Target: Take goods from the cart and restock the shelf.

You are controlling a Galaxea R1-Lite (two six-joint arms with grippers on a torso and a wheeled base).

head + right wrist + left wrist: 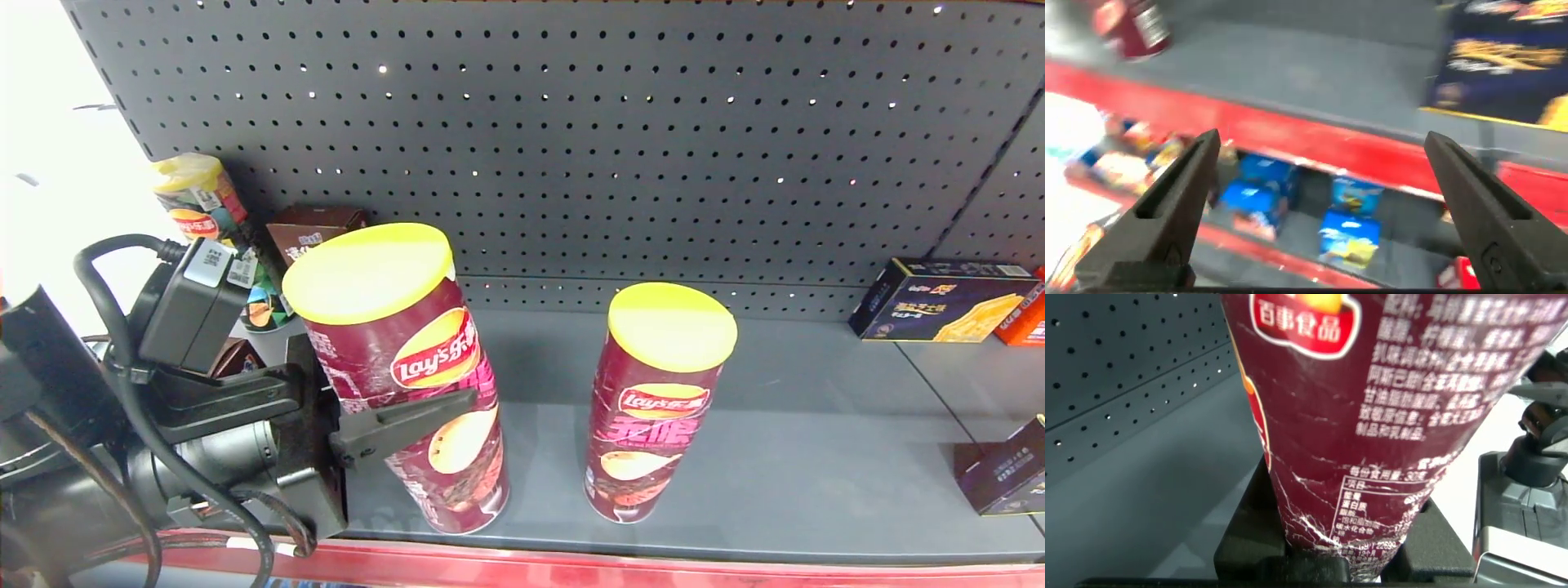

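Head view: left gripper (392, 408) is clamped on a maroon chip can (392, 343) with a yellow lid (367, 269). One dark finger (408, 420) crosses the can's front around mid-height; the other finger is hidden behind it. The can stands roughly upright at the front left of the grey shelf (816, 457), its base close to the red front edge (571, 567). Can't tell if the base touches the shelf.

A second chip can (657, 408), same maroon body and yellow lid, stands on the shelf to the right of the held one, near but not touching it. The grey pegboard back panel (571, 122) is behind both.

Back left corner holds a third can (196, 200) with a yellow top, and a brown box (314, 229) is just beside it. At far right, against the back, a dark blue box (939, 310) has an orange box (1030, 318) next to it. A dark box (1004, 469) sits nearer the front right.

Left wrist view: the chip can (1372, 416) sits between the jaws, print side facing the camera, with the shelf floor (1151, 498) and pegboard (1118, 367) off to one side.

Right wrist view: right gripper (1323, 143) is spread wide and holds nothing, both fingers (1167, 212) apart in front of the red edge (1290, 131). Blue packages (1351, 224) lie on a lower level. The dark blue box (1511, 57) and a maroon can (1135, 28) sit on the grey shelf; can't tell which can it is.
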